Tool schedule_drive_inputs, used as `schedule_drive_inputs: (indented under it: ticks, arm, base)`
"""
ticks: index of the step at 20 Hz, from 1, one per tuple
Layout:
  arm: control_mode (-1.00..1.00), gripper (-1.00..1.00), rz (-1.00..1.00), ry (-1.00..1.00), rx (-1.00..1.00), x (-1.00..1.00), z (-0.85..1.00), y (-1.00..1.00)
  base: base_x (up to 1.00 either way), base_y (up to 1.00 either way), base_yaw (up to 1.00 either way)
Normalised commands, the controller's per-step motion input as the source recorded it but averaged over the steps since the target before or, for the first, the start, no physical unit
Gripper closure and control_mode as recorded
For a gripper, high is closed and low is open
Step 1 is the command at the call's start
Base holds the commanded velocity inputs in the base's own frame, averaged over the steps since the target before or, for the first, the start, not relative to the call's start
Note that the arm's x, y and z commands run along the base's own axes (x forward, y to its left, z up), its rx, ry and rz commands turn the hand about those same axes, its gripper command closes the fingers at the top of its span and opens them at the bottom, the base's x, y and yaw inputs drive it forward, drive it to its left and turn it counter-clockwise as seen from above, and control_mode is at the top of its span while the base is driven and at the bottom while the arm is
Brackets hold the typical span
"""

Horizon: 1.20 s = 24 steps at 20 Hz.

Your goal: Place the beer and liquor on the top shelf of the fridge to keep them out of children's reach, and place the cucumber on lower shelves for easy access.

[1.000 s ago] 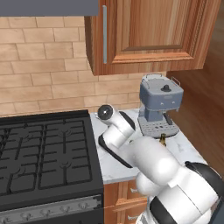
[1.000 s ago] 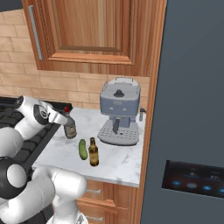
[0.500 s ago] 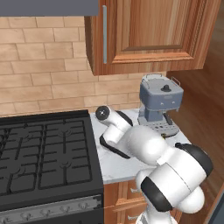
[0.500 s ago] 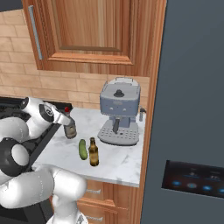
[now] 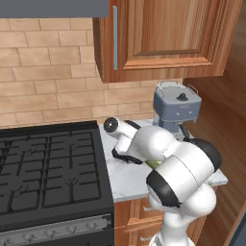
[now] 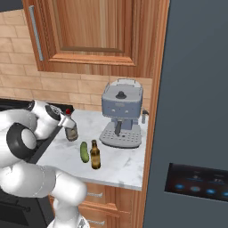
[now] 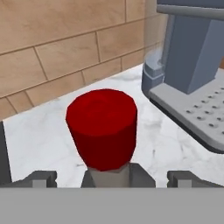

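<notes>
- liquor (image 6: 71, 132) upright on the marble tabletop (image 6: 124, 160); red cap on, contents can't tell
- tool (image 7: 111, 177) over its cap, fingertips (image 7: 41, 178) spread wide either side, nothing gripped
- cucumber (image 6: 84, 152) just beside beer (image 6: 95, 155), capped, upright
- coffee machine (image 6: 121, 114)
- fridge (image 6: 196, 111) at right

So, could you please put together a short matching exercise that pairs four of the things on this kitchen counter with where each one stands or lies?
Things
1. small brown glass beer bottle
2. clear-grey liquor bottle with the red cap
3. dark green cucumber
4. grey-blue coffee machine

Places
A. lying flat on the marble beside the brown bottle
B. between the tips of the open gripper
C. at the back of the counter, next to the fridge
D. upright near the counter's front edge

Pairs: 1-D, 2-B, 3-A, 4-C
</notes>
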Motion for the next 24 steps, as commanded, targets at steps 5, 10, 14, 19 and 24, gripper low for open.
schedule_drive_inputs:
  ticks: [5, 10, 14, 19, 24]
  arm:
    - [-1.0, -1.0, -0.01, 0.0, 0.0, 0.32, -0.21, 0.0]
    - [-1.0, -1.0, -0.01, 0.0, 0.0, 0.33, -0.21, 0.0]
    - [-1.0, 1.0, -0.01, 0.0, 0.0, 0.3, -0.19, 0.04]
    - [-1.0, 1.0, 0.0, 0.0, 0.0, 0.15, -0.09, 0.03]
    - [-1.0, 1.0, 0.0, 0.0, 0.0, 0.01, 0.06, 0.0]
  base:
    - [0.0, 0.0, 0.0]
    - [0.0, 0.0, 0.0]
    - [0.0, 0.0, 0.0]
    - [0.0, 0.0, 0.0]
    - [0.0, 0.0, 0.0]
